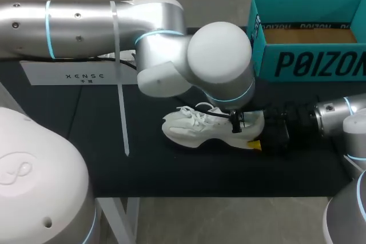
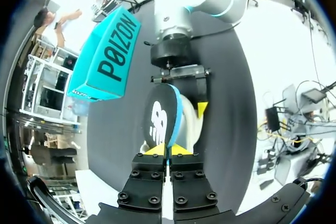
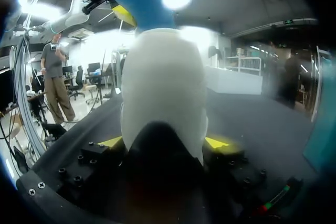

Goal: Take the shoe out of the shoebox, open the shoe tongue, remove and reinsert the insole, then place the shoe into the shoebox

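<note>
1 shoe [image 1: 200,128]. 1 insole [image 2: 160,121] (black top, blue edge). 1 shoebox [image 1: 309,64]. 2 arms: left arm [image 1: 114,27], right arm [image 1: 337,112]. 2 grippers: left gripper [image 2: 168,149], right gripper [image 3: 165,142]. 2 fingers per gripper, so 4 yellow tips total. 1 sign [image 1: 68,72], white. 1 table [image 1: 171,170]. 1 set of laces on the shoe, eyelets too small to count.
</note>
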Available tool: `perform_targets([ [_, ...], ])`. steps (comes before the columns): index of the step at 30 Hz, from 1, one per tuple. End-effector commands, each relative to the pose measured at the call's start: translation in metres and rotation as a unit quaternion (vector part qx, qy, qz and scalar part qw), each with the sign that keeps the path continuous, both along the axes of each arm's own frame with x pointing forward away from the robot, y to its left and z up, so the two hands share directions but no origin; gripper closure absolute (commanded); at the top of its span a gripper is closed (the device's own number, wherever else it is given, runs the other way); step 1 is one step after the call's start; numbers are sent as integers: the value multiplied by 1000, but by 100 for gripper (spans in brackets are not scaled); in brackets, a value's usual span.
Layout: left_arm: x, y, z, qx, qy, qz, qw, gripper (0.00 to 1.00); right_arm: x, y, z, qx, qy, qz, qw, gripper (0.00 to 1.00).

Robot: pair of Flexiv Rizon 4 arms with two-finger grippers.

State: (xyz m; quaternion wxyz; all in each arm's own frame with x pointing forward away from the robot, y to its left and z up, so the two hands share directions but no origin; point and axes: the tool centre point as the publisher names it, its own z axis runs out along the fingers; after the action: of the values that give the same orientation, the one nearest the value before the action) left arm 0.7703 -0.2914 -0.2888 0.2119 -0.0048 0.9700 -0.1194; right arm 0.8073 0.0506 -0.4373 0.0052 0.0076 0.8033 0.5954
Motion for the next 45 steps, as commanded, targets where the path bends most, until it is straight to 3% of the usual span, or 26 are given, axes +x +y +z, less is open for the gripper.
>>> perform_targets([
  [1,10,-27,-17,-2,14,-6,1000,100,0,4,-6,-1,1,0,1000,100],
  [9,9,-49,-10,-40,9,-20,999,100,0,4,-6,-1,1,0,1000,100],
  [16,6,-45,0,-49,0,-15,999,100,0,4,-6,-1,1,0,1000,100],
  [17,6,-43,0,-47,1,-14,999,90,0,4,-6,-1,1,0,1000,100],
  [19,6,-39,-2,-47,3,-6,999,31,0,4,-6,-1,1,0,1000,100],
  [20,6,-37,-3,-49,5,-2,999,7,0,4,-6,-1,1,0,1000,100],
  [21,6,-33,-3,-52,3,3,999,0,0,4,-6,-1,1,0,1000,100],
  [32,11,-11,-16,-65,13,30,997,4,0,4,-6,-1,1,0,1000,100],
  [38,15,-11,-22,-73,16,31,997,21,0,4,-6,-1,1,0,1000,100],
  [42,18,-18,-26,-75,14,28,997,47,0,4,-6,-1,1,0,1000,100],
  [45,20,-22,-28,-78,15,25,997,52,0,4,-6,-1,1,0,1000,100],
])
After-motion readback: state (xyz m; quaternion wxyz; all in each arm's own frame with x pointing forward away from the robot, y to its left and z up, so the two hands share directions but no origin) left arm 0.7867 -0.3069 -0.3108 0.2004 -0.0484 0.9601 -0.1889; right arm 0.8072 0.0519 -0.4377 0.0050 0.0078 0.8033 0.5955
